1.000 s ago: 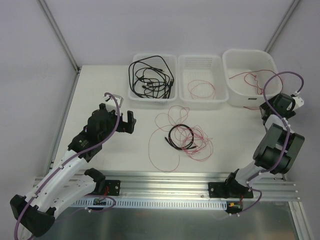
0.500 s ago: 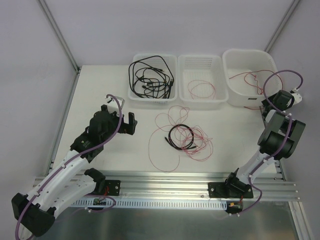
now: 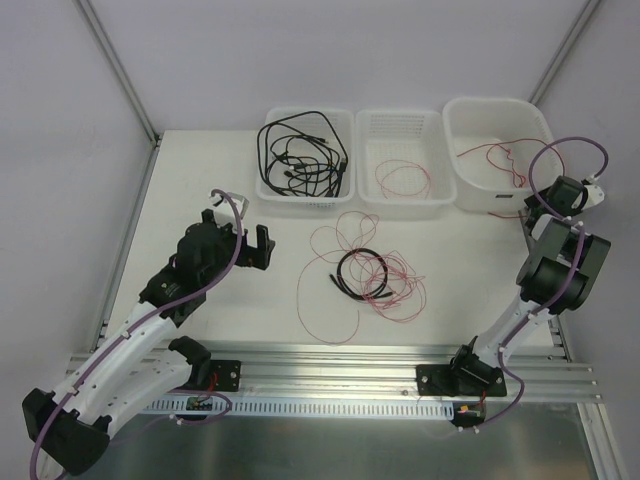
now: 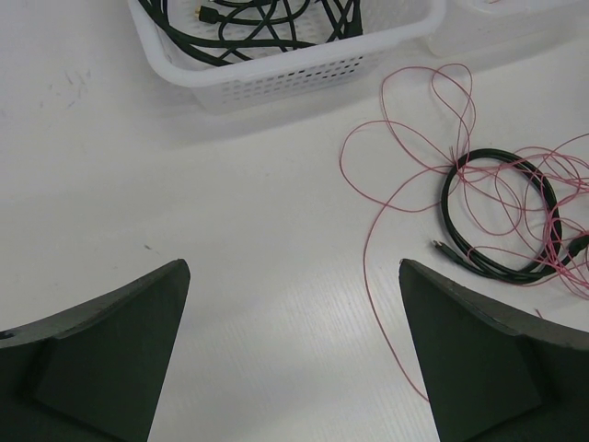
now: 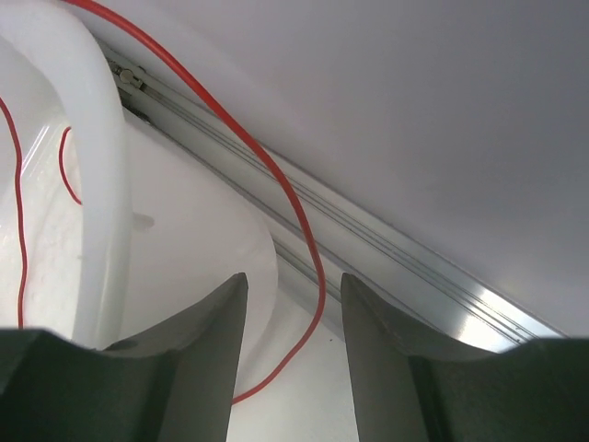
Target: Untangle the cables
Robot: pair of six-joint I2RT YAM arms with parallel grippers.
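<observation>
A tangle of cables lies mid-table: a coiled black cable (image 3: 358, 272) with thin red wires (image 3: 385, 290) looped through and around it. In the left wrist view the black coil (image 4: 497, 221) and a red wire (image 4: 368, 249) lie ahead to the right. My left gripper (image 3: 256, 246) (image 4: 294, 354) is open and empty over bare table, left of the tangle. My right gripper (image 3: 540, 203) (image 5: 293, 350) is open beside the right tub (image 5: 101, 184). A red wire (image 5: 304, 230) hangs from the tub rim and passes loosely between its fingers.
Three white containers stand at the back: a left basket (image 3: 275, 190) holding black cables (image 3: 300, 155), a middle basket (image 3: 440, 160) with a red wire, and a right tub (image 3: 535, 125) with red wire. An aluminium rail (image 5: 396, 267) runs just behind the right gripper.
My right wrist has moved down and back toward the tub's right side. The left arm has barely shifted. The tangle has not moved.
</observation>
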